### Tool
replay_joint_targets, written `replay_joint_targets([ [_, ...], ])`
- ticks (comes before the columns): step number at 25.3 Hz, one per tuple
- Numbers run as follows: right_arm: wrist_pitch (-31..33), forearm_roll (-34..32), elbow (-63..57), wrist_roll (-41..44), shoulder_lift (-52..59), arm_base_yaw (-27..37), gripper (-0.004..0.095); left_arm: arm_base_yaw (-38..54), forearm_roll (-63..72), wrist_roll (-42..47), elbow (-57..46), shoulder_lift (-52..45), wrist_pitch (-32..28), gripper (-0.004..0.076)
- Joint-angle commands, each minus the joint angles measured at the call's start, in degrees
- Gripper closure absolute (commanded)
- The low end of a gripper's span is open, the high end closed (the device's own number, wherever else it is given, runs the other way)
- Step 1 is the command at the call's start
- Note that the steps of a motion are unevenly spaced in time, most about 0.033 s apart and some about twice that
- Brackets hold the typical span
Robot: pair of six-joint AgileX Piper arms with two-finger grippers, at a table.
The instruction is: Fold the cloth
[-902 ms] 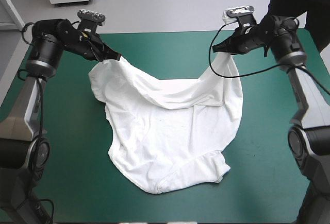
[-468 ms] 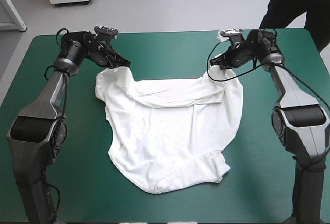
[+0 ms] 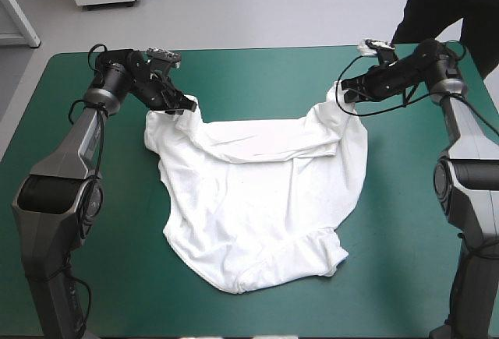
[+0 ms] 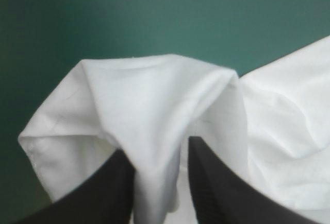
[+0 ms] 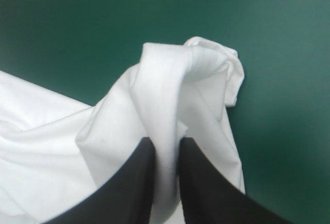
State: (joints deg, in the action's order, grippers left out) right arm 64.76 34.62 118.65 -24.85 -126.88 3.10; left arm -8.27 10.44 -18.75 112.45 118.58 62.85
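The T-shirt [image 3: 257, 206] lies spread on the teal-green counter [image 3: 405, 230]. Its long axis runs from the far edge to the near edge, and its body trails from both pairs of jaws toward the robot. The left jaws are opening, releasing the far left corner. The right jaws pinch the far right corner, with the slack far edge curving between them. No brand, label or writing shows.

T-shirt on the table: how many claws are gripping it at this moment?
1. The left claw is releasing the T-shirt at its far left corner; the right claw pinches its far right corner. Only the right wrist view shows fabric clamped.
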Motion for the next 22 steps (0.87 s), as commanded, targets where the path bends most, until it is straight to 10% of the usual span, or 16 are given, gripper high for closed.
replay_joint_targets([
  [1,1.7,8.8,2.0,-2.6,4.7,3.7,0.0625,-0.1,1.5,-0.2,1.7,-7.3,0.3,0.0265],
  [13,3.0,13.1,-11.9,-6.0,22.0,12.5,0.0537,-0.1,-0.1,3.9,-7.7,-26.7,10.9,0.0243],
  [22,-3.8,-3.5,-44.2,-9.1,45.9,8.8,0.0536,-0.9,1.8,3.8,-44.4,-41.2,7.7,0.0244],
])
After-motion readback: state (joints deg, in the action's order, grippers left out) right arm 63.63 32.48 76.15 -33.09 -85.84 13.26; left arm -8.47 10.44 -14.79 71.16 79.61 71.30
